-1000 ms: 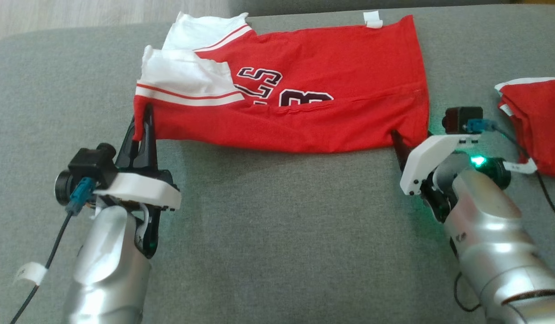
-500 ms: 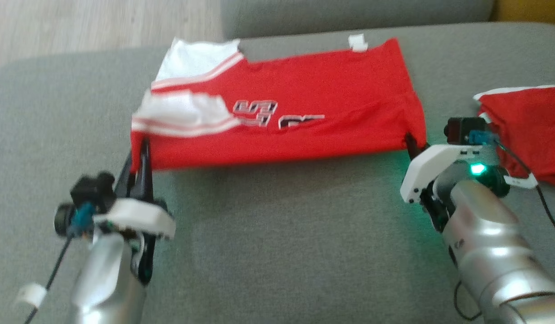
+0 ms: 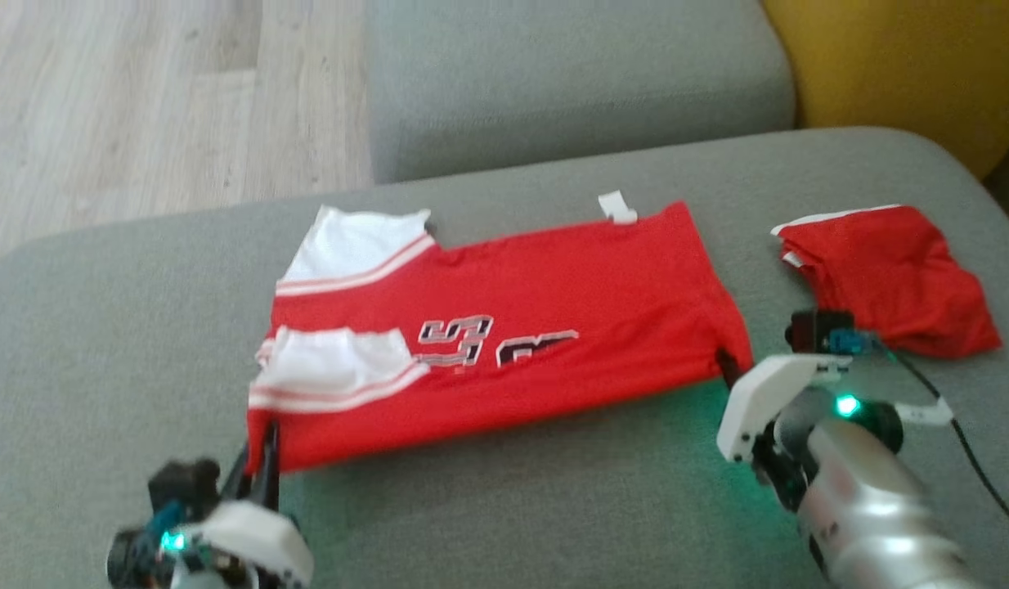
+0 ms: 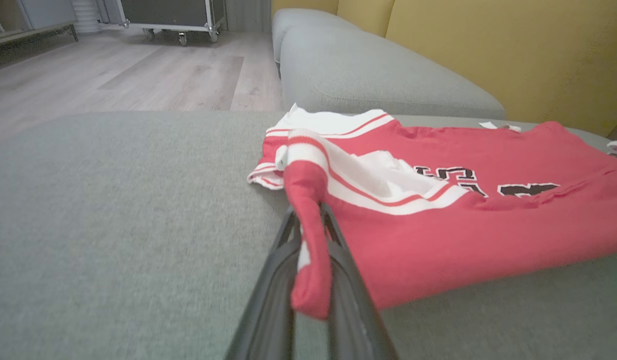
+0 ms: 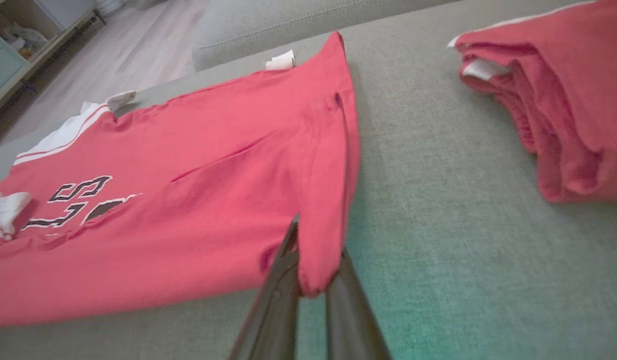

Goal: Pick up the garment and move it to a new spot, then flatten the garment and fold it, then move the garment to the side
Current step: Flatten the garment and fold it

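Observation:
The garment (image 3: 545, 327) is a red jersey with white striped sleeves and dark numbers, folded lengthwise into a band across the grey cushion (image 3: 488, 507). My left gripper (image 3: 263, 438) is shut on its near left corner, and that red cloth (image 4: 308, 235) bunches up between the two dark fingers. My right gripper (image 3: 727, 364) is shut on the near right corner, whose hem (image 5: 316, 260) is pinched between the fingers. A white label (image 3: 617, 207) sticks out at the garment's far edge.
A second red garment (image 3: 889, 278), folded in a pile, lies on the cushion to the right, close to my right wrist. Behind are a grey backrest cushion (image 3: 570, 74), a yellow cushion (image 3: 905, 65) and wooden floor (image 3: 145, 106) at the far left.
My right gripper has shut on the garment's near right corner. The head camera has tilted up, so the whole scene sits lower. The near edge looks slightly lifted.

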